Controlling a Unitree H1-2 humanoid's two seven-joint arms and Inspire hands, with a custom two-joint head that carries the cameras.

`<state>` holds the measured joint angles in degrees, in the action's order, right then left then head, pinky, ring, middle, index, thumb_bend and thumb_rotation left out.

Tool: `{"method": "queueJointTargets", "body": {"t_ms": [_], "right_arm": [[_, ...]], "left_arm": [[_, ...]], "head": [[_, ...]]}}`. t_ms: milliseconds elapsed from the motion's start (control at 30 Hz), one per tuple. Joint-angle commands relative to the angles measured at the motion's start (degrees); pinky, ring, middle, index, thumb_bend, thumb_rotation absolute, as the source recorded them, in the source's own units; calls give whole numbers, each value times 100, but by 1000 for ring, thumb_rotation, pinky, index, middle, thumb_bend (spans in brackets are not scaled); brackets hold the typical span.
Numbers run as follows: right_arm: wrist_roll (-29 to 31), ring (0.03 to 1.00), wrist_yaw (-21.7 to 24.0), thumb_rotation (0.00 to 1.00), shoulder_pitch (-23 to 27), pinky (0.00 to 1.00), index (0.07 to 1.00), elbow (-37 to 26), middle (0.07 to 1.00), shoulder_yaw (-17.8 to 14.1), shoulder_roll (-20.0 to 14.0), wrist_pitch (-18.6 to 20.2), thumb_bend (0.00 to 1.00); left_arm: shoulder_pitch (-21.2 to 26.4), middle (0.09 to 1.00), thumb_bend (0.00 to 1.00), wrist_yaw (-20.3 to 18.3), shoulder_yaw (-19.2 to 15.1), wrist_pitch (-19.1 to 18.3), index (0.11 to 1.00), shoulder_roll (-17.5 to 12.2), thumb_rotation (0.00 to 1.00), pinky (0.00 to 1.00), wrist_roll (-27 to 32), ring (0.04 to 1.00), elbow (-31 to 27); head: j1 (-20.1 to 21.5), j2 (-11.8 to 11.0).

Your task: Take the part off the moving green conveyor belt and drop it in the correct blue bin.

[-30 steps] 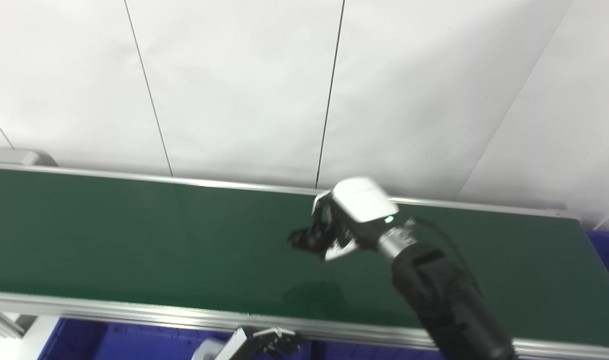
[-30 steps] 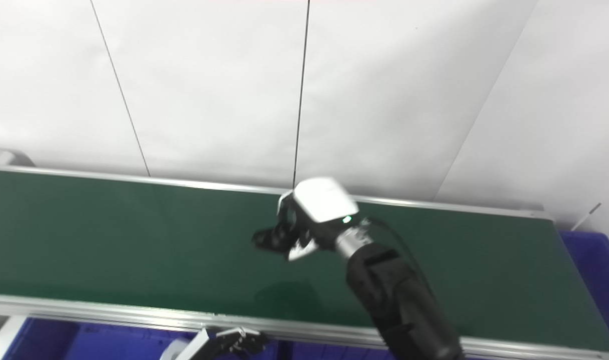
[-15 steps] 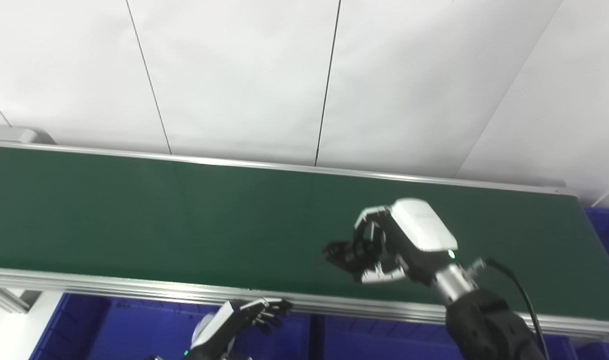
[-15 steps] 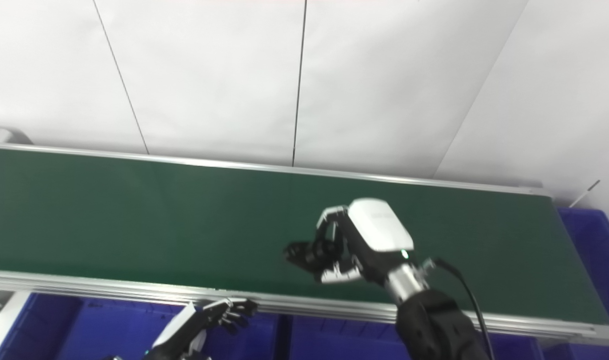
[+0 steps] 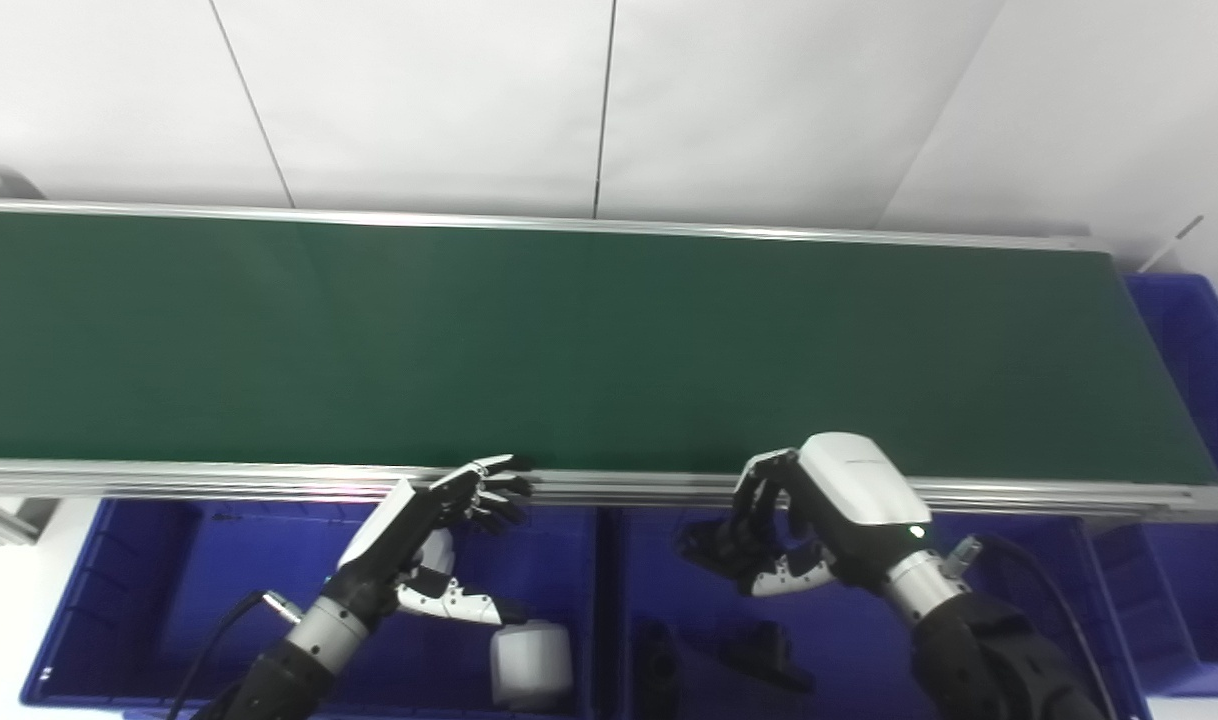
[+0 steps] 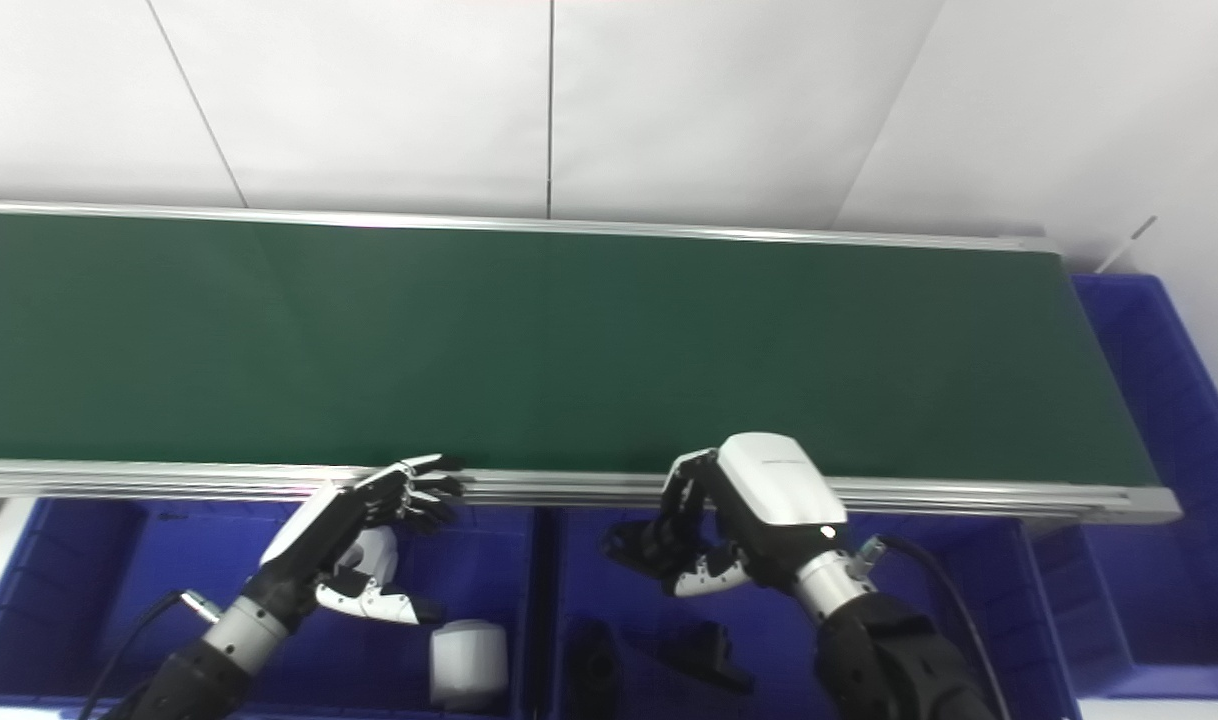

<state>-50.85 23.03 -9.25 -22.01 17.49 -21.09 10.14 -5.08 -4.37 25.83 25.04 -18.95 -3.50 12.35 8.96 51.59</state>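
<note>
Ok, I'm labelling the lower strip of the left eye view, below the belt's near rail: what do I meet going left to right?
Left hand → white part in the left blue bin → dark parts lying in the middle blue bin → right hand, fingers shut on a black part.

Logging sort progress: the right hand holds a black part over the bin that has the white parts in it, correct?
Not quite. In the left eye view the right hand holds the black part over the bin with black parts; the white part lies in the neighbouring bin.
</note>
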Motion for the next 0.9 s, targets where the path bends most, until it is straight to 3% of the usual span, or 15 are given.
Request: {"method": "queueJointTargets", "body": {"t_ms": [0, 100, 133, 167, 233, 267, 333, 500, 700, 767, 867], "right_arm": [[-110, 294, -133, 0, 121, 232, 488, 88, 473, 109, -158, -378, 530], [-309, 390, -97, 0, 211, 317, 488, 300, 478, 316, -249, -453, 529], [-368, 432, -85, 1, 243, 363, 519, 359, 406, 382, -264, -468, 522], [-562, 432, -36, 1, 290, 363, 519, 525, 406, 536, -288, -485, 522], [-857, 643, 27, 126, 328, 616, 502, 729, 621, 762, -296, -459, 511], [-938, 694, 21, 262, 324, 680, 631, 779, 669, 831, -284, -417, 594], [-1059, 743, 100, 380, 290, 733, 718, 745, 716, 905, -242, -273, 672], [-1220, 840, 122, 614, 74, 858, 804, 509, 808, 892, -172, -209, 812], [-1022, 929, 48, 691, -259, 947, 875, 60, 901, 689, -6, -233, 861], [-710, 922, -195, 655, -412, 917, 878, -43, 915, 543, 145, -297, 863], [253, 874, -577, 552, -679, 769, 884, -108, 910, 230, 499, -420, 836]], "left_arm": [[-11, 773, 871, -139, -147, 188, 834, 0, 338, 586, 81, 659, -196], [-44, 772, 873, -260, -277, 187, 833, 30, 341, 584, 64, 659, -265], [-58, 764, 866, -289, -315, 187, 833, 40, 342, 579, 46, 652, -286], [-75, 764, 866, -336, -350, 187, 833, 47, 342, 579, 56, 652, -317], [-100, 771, 864, -416, -407, 188, 830, 69, 334, 578, 102, 655, -339], [-110, 773, 868, -444, -430, 188, 828, 80, 332, 579, 109, 655, -345], [-137, 771, 868, -500, -484, 188, 829, 107, 327, 581, 103, 655, -356], [-196, 771, 870, -583, -584, 187, 832, 147, 344, 579, 38, 653, -399], [-282, 777, 871, -688, -666, 186, 828, 186, 334, 582, 96, 658, -446], [-308, 774, 869, -716, -689, 185, 828, 192, 332, 584, 73, 659, -464], [-350, 770, 880, -742, -720, 184, 827, 195, 344, 588, 39, 664, -492]], "head": [[53, 57], [86, 118], [81, 119], [44, 133], [37, 152], [37, 152], [38, 149], [39, 147], [17, 120], [8, 110], [-16, 96]]}}
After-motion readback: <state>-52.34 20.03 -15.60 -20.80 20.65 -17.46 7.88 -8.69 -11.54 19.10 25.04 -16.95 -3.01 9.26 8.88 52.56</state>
